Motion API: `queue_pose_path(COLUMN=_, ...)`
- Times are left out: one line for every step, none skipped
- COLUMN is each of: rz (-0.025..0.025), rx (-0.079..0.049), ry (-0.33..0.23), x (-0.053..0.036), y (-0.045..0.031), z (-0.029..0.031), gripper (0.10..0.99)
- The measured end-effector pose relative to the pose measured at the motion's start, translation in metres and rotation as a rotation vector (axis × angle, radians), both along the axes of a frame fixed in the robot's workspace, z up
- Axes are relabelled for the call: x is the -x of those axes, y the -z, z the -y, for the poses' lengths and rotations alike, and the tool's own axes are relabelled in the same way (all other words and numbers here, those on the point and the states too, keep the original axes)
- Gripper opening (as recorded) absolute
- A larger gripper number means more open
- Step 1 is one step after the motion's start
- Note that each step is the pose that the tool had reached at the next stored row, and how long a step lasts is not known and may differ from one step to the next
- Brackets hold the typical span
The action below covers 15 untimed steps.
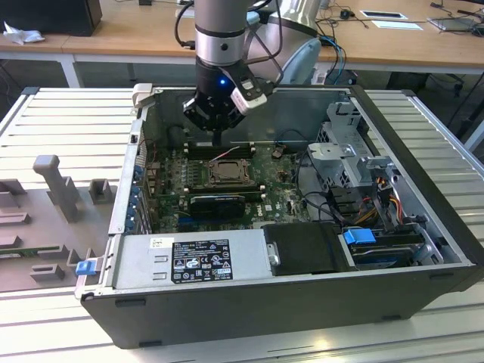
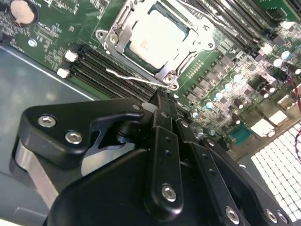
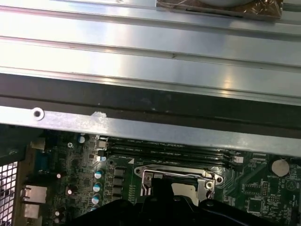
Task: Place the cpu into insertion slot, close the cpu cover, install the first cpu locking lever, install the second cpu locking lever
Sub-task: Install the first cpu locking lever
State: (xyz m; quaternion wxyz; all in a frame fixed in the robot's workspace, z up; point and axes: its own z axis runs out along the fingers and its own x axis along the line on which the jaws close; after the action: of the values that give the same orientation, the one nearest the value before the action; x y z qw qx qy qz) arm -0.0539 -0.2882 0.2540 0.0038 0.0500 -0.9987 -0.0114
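Note:
The cpu point(image 2: 155, 37), pale silvery-grey, lies flat in the insertion slot point(image 1: 227, 172) on the green board. The cpu cover point(image 2: 181, 59), a dark metal frame, is down around it, and the chip shows through its window. A thin wire locking lever point(image 2: 131, 76) runs along the socket's edge by the memory slots, its end near the socket corner. My gripper point(image 2: 160, 99) hovers just off that corner with its fingers shut and nothing between them. In the exterior view the gripper point(image 1: 218, 142) hangs just behind the socket. The first wrist view has the cpu point(image 3: 186, 190) behind the gripper point(image 3: 162, 194).
The open case's metal wall point(image 3: 150, 129) runs close behind the gripper. Black memory slots point(image 2: 108, 66) flank the socket. A black graphics card point(image 1: 219, 203), the power supply point(image 1: 189, 261), a drive cage point(image 1: 340, 151) and loose cables point(image 1: 378, 197) crowd the case. Grey fixtures point(image 1: 53, 189) stand outside it.

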Motion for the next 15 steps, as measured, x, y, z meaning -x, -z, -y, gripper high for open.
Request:
queue_pose_path(rz=0.0003, rx=-0.001, ry=0.001, x=0.0, y=0.0002, z=0.0003, gripper=0.106)
queue_pose_path(rz=0.0009, rx=-0.015, ry=0.006, x=-0.0003, y=0.0005, z=0.0006, gripper=0.106)
queue_pose_path(rz=0.0012, rx=-0.035, ry=0.014, x=-0.0008, y=0.0006, z=0.0006, gripper=0.106)
queue_pose_path(rz=0.0013, rx=-0.042, ry=0.018, x=-0.0013, y=0.0008, z=0.0007, gripper=0.106)
queue_pose_path(rz=0.0017, rx=-0.044, ry=0.019, x=-0.0029, y=0.0025, z=0.0006, gripper=0.106)
queue_pose_path(rz=0.0013, rx=-0.044, ry=0.02, x=-0.0065, y=0.0051, z=0.0004, gripper=0.106)
queue_pose_path(rz=0.0013, rx=-0.044, ry=0.02, x=-0.0096, y=0.0069, z=0.0002, gripper=0.106)
queue_pose_path(rz=0.0012, rx=-0.043, ry=0.02, x=-0.013, y=0.0088, z=-0.0002, gripper=0.106)
queue_pose_path(rz=0.0011, rx=-0.044, ry=0.02, x=-0.0164, y=0.0108, z=-0.0005, gripper=0.106)
queue_pose_path(rz=0.0014, rx=-0.044, ry=0.02, x=-0.0169, y=0.0125, z=-0.0005, gripper=0.106)
queue_pose_path(rz=0.0014, rx=-0.044, ry=0.02, x=-0.0169, y=0.0153, z=-0.0005, gripper=0.106)
queue_pose_path(rz=0.0014, rx=-0.044, ry=0.02, x=-0.0169, y=0.0164, z=-0.0005, gripper=0.106)
queue_pose_path(rz=0.0014, rx=-0.044, ry=0.02, x=-0.0169, y=0.0169, z=-0.0005, gripper=0.106)
queue_pose_path(rz=0.0013, rx=-0.044, ry=0.02, x=-0.0169, y=0.0171, z=-0.0005, gripper=0.106)
queue_pose_path(rz=0.0012, rx=-0.043, ry=0.02, x=-0.0169, y=0.0175, z=-0.0005, gripper=0.106)
